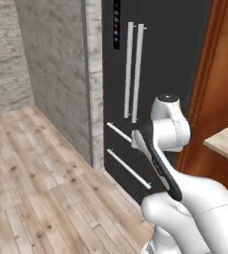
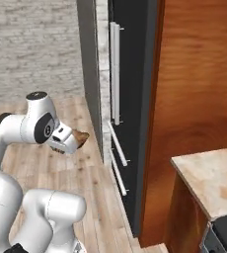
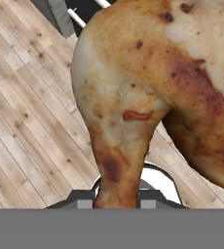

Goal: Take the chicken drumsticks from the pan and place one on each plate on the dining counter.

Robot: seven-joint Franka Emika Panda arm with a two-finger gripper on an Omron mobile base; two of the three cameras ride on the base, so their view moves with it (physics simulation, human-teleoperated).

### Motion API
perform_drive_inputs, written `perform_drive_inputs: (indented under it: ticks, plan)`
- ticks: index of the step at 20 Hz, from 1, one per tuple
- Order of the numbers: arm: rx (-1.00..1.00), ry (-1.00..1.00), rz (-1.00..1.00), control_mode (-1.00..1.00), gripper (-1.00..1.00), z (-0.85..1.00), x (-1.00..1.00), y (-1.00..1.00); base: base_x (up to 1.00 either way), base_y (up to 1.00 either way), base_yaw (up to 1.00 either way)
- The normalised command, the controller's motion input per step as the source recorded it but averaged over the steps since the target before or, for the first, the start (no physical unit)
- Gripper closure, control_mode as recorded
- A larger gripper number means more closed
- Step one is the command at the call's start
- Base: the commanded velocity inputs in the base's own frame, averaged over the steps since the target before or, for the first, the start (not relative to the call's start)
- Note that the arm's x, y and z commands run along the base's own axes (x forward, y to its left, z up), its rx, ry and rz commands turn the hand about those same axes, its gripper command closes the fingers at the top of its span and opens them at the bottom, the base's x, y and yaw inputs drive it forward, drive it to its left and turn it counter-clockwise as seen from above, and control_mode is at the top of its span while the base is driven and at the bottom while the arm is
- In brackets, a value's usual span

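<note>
While clamped between the tool (image 2: 70,142) tips, drumstick (image 3: 143,97) juts forward, above wood floor (image 1: 31,188)

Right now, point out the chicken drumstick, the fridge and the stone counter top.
chicken drumstick (image 3: 133,97): hand view, on its golden skin, mid-body.
fridge (image 1: 160,54): left base view, on the dark door panel.
stone counter top (image 2: 209,180): right base view, on its bare marbled surface.
</note>
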Motion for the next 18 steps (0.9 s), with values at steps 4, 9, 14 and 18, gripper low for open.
perform_drive_inputs:
  ticks: [4,9,14,18]
  plan:
    - [0.00,0.00,0.00,1.00,1.00,0.00,0.00,0.00,0.04,0.72,0.66]
    - [0.00,0.00,0.00,1.00,1.00,0.00,0.00,0.00,0.69,0.24,0.44]
    - [0.00,0.00,0.00,1.00,1.00,0.00,0.00,0.00,1.00,0.02,0.31]
    - [0.00,0.00,0.00,1.00,1.00,0.00,0.00,0.00,1.00,0.00,0.27]
